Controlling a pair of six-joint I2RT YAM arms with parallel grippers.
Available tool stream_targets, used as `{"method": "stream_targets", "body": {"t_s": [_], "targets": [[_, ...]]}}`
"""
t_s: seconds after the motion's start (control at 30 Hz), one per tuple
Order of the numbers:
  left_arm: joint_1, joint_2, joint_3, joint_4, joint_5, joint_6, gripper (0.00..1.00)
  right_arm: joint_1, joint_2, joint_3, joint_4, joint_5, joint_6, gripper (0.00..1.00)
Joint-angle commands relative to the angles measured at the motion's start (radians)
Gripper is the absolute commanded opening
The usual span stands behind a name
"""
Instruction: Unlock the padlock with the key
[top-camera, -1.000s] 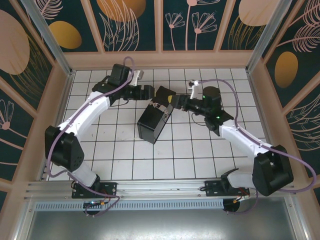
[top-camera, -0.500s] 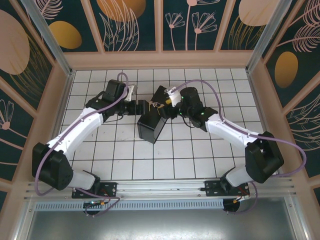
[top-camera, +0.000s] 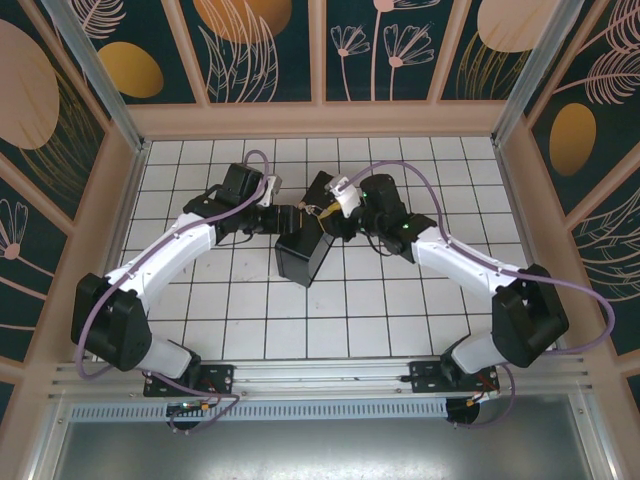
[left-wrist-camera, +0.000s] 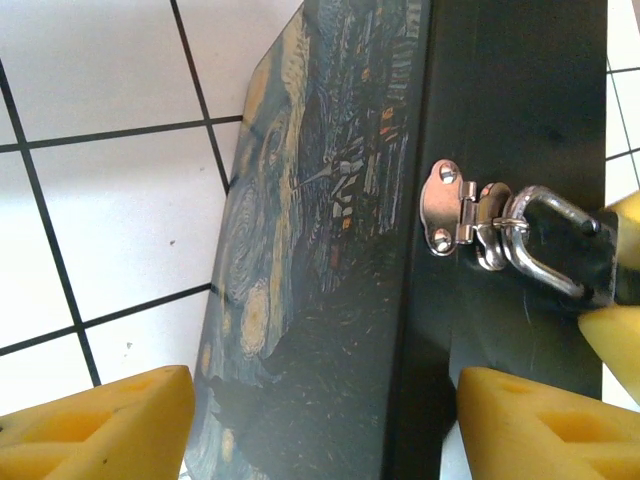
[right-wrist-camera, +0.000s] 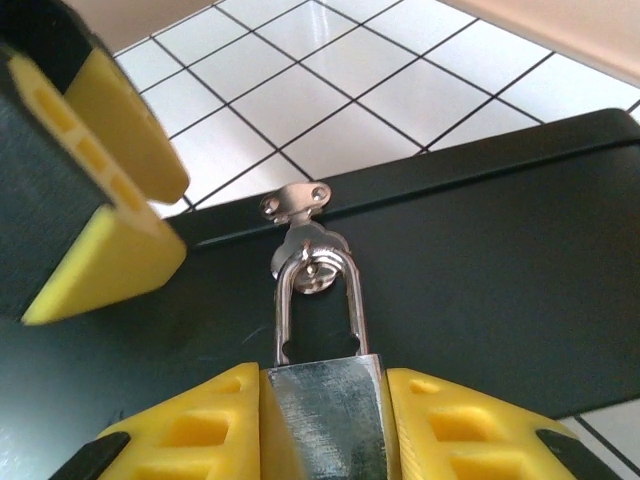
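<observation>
Box (top-camera: 300, 262): black, painted lid, aslant at mid-counter (top-camera: 400, 300).
Left tool (left-wrist-camera: 325, 405): jaws spread, straddling the box's lid edge; contact probably none, view poor.
Right tool (right-wrist-camera: 322, 390): clenched on the padlock's body.
Padlock (right-wrist-camera: 325, 425): silver, shackle through the box's hasp (right-wrist-camera: 297, 203), box's far end.

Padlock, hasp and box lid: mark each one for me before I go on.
padlock (right-wrist-camera: 325, 420), right wrist view, middle of its silver body.
hasp (left-wrist-camera: 446, 206), left wrist view, on its riveted plate.
box lid (left-wrist-camera: 300, 250), left wrist view, on the painted surface.
</observation>
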Motion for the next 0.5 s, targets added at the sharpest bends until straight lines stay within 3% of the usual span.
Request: {"method": "stream_targets", "body": {"t_s": [0.0, 0.17, 0.33, 0.47], "targets": [[0.006, 0.039, -0.004, -0.039, -0.085, 0.031, 0.68, -0.024, -0.056, -0.015, -0.148, -0.048, -0.032, 0.27], [0.017, 0.048, 0.001, -0.035, -0.078, 0.045, 0.67, -0.066, -0.107, -0.051, -0.161, -0.067, -0.040, 0.29], [0.020, 0.061, 0.026, -0.041, -0.074, 0.073, 0.67, -0.092, -0.095, -0.047, -0.143, -0.164, -0.031, 0.45], [0.020, 0.086, 0.066, -0.040, -0.068, 0.099, 0.66, -0.160, -0.127, -0.064, -0.104, -0.148, 0.010, 0.46]]}}
